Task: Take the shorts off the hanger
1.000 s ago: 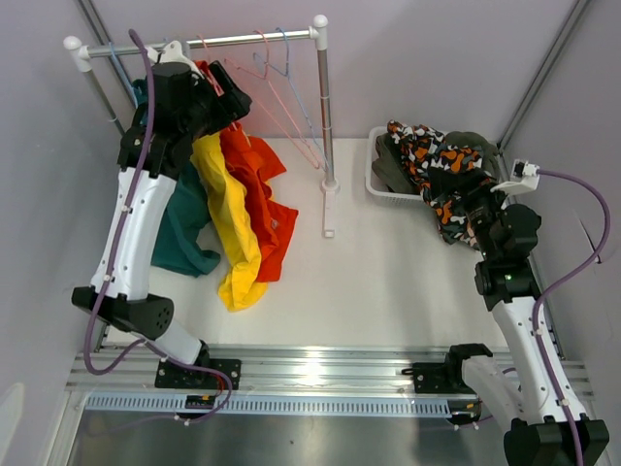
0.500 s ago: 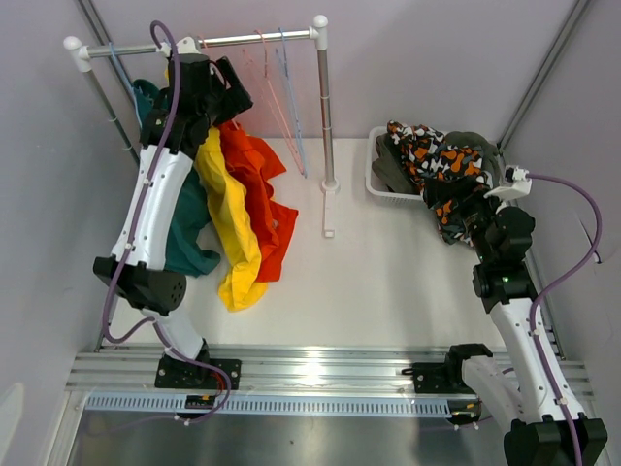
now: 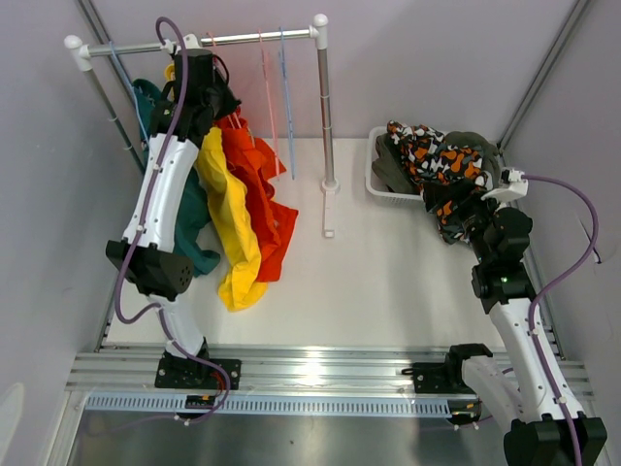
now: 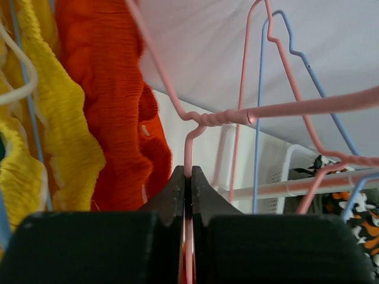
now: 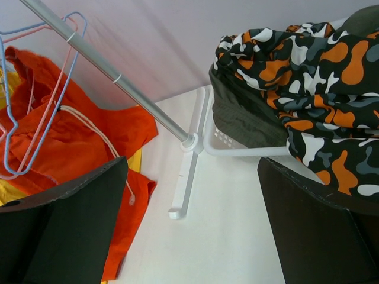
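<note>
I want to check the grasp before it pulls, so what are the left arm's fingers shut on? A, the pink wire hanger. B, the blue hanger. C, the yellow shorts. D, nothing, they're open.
A: in the left wrist view the left fingers are pressed together on the wire of the pink hanger, just below its twisted neck. The red-orange shorts hang off to the side, not between them.
</note>
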### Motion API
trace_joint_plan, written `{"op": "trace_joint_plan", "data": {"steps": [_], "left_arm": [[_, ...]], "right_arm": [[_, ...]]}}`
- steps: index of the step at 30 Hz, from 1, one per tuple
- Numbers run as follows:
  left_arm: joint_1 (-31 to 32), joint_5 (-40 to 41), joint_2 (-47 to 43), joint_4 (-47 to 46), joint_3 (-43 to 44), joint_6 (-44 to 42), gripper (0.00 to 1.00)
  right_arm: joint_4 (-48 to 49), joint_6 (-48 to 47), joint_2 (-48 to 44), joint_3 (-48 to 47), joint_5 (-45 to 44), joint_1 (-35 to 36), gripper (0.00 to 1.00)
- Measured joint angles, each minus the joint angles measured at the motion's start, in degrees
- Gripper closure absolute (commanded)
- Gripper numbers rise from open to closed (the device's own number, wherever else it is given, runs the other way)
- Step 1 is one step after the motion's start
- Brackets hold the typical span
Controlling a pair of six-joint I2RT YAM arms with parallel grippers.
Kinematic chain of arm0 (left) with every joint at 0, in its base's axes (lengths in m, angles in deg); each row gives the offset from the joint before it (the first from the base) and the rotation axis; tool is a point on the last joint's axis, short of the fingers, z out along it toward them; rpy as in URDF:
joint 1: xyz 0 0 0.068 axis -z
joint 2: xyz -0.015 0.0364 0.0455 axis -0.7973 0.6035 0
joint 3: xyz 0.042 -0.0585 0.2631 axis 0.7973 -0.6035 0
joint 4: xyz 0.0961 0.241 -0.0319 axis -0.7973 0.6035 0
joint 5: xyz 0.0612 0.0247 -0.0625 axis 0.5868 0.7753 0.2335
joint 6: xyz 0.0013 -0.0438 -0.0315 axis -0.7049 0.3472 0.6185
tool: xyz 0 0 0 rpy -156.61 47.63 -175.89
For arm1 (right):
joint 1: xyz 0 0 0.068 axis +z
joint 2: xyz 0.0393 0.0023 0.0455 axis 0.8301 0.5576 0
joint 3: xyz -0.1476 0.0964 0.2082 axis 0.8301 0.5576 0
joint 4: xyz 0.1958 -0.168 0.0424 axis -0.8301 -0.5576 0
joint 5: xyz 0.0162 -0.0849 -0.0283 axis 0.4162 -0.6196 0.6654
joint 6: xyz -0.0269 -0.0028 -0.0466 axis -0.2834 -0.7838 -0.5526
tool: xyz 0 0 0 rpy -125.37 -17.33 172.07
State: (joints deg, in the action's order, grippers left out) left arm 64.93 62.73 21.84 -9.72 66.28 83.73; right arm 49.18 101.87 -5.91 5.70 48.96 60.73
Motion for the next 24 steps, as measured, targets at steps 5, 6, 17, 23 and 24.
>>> {"op": "trace_joint_plan", "data": {"steps": [5,6,17,23,24], "left_arm": [[-0.2,-2.2,0.2,0.8,1.0,-0.4,1.0],[-0.2,-3.0,0.2,1.6,1.7,-0.5,1.0],[-0.2,-9.3,-5.2,3.1,3.2,1.1,1.0],[-0.2,-11.8,-7.5,2.9,2.4,2.3,1.0],[-0.2,-12.3,-7.5,2.9,2.3,2.6,1.0]], "right_arm": [[0.0,0.0,0.0,0.3,0.1,0.0,0.01],[0.0,0.0,-0.1,0.3,0.2,0.2,0.01],[1.2,-7.1,1.4,-9.3,-2.5,27.4,0.01],[7.0,-12.6,14.9,-20.0,-12.1,47.9,0.01],[8.0,-13.2,18.1,-22.1,-13.2,50.0,0.01]]}}
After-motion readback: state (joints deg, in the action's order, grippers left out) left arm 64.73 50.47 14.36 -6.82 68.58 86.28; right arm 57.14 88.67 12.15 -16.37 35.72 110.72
